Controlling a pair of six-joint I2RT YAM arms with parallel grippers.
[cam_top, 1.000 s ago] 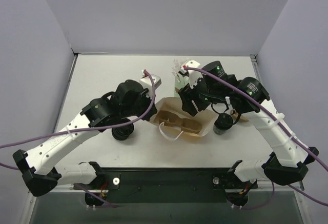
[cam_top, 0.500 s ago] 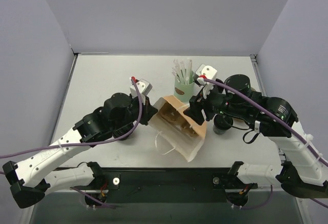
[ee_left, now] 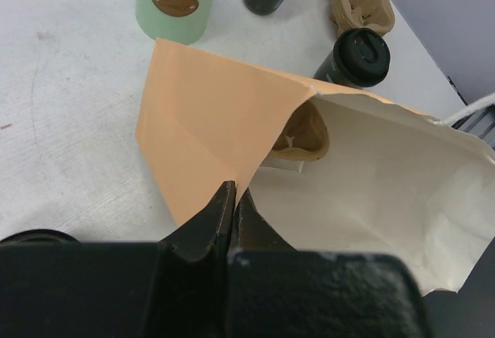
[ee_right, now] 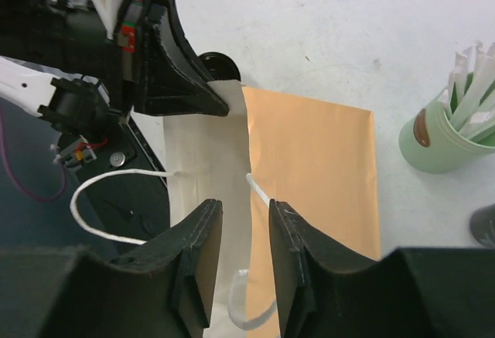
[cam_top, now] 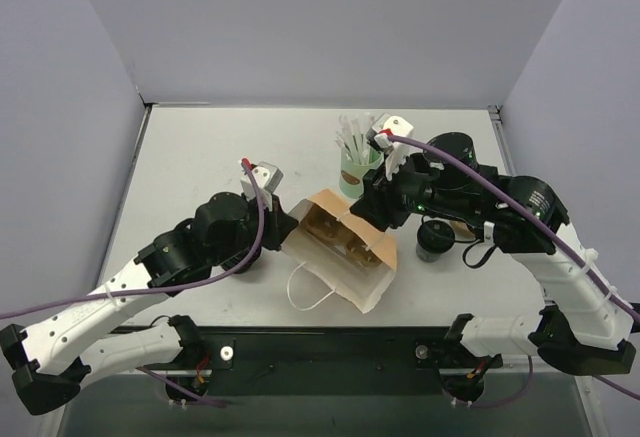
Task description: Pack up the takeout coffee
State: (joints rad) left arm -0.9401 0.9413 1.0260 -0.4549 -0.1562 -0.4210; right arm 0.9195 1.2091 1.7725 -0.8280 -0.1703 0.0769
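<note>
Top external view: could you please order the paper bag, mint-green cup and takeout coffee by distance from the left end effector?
1. paper bag, pinched by left end effector
2. mint-green cup, behind the bag
3. takeout coffee, farther right

Robotics lab, enclosed test cell. Plain lavender walls (cam_top: 300, 27) box in white surface (cam_top: 200, 147) on three sides. Two white-and-black arms, left arm (cam_top: 130, 282) and right arm (cam_top: 560, 267), bolted to black base rail (cam_top: 330, 342) at near edge – purple cables (cam_top: 258, 212) looping loose over them. Few staged takeout props only: paper bag (cam_top: 345, 257), mint-green cup of straws (cam_top: 357, 169), black lidded cups, brown pulp cup carriers.
</note>
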